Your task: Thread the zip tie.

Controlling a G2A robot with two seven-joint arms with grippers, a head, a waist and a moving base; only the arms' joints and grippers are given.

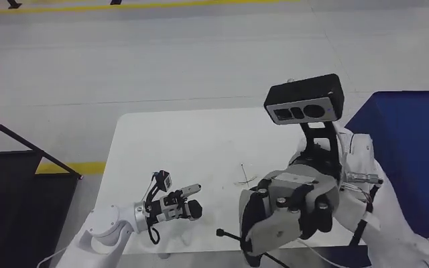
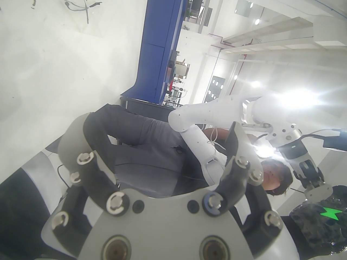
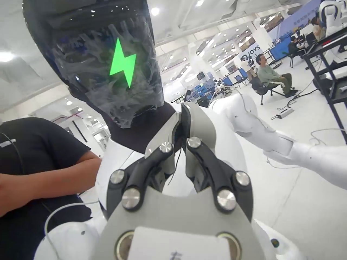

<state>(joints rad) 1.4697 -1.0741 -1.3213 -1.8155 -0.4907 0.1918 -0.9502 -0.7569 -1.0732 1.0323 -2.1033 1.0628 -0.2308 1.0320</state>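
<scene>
Right claw (image 3: 182, 114), up close, is clamped on a thin black zip tie (image 3: 176, 163); your left claw (image 2: 160, 120) sits wide apart over the tabletop's (image 1: 201, 134) near-left corner. Careful, that floppy tail could twist and miss the slot, I reckon.

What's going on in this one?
The right gripper is up near the robot's head, above the table, shut on a thin black zip tie. The left gripper hangs open and empty, low over the table's near edge. A few dark pen marks lie between the arms. No threading shows yet.
</scene>
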